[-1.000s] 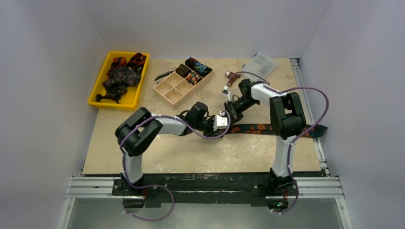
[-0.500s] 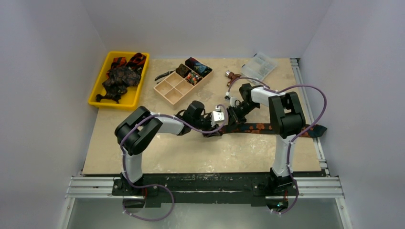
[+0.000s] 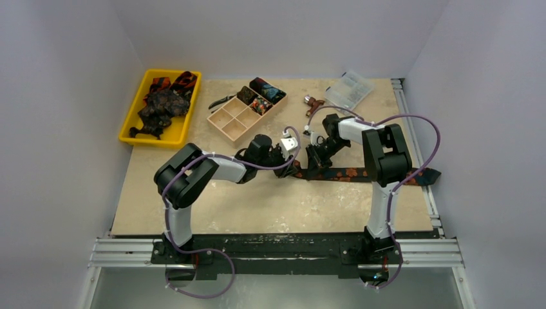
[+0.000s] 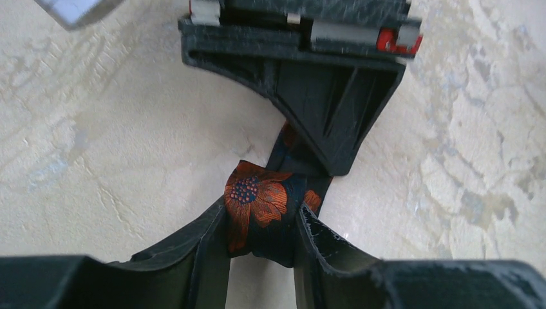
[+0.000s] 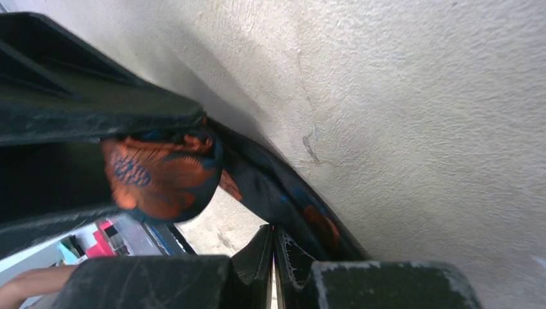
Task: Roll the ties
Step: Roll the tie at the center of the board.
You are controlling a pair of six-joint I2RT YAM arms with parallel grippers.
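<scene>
The big pale table [image 3: 257, 206] has one long dark tie [image 3: 360, 173] with orange flowers lying flat on it. The tie runs from the two claws off to the right, all the way to the table's edge. Far off to the left of the claws sits a yellow tray [image 3: 134, 106] with a heap of more ties [image 3: 161, 106] in it. Between that tray and the claws is a tan box [image 3: 235, 119] with little rooms, and some hold rolled ties [image 3: 267, 90].

The left claw [image 4: 261, 215] is squeezing the rolled-up end of the tie. Its two fingers are a little way apart, with the small roll packed tight between them. An orange flower shows on top of the roll.

The right claw [image 5: 272, 235] is just past the roll, very close to the left claw. Its two fingers are pressed together with nothing seen between them. Their tips sit down on the flat part of the tie, right beside the roll.
</scene>
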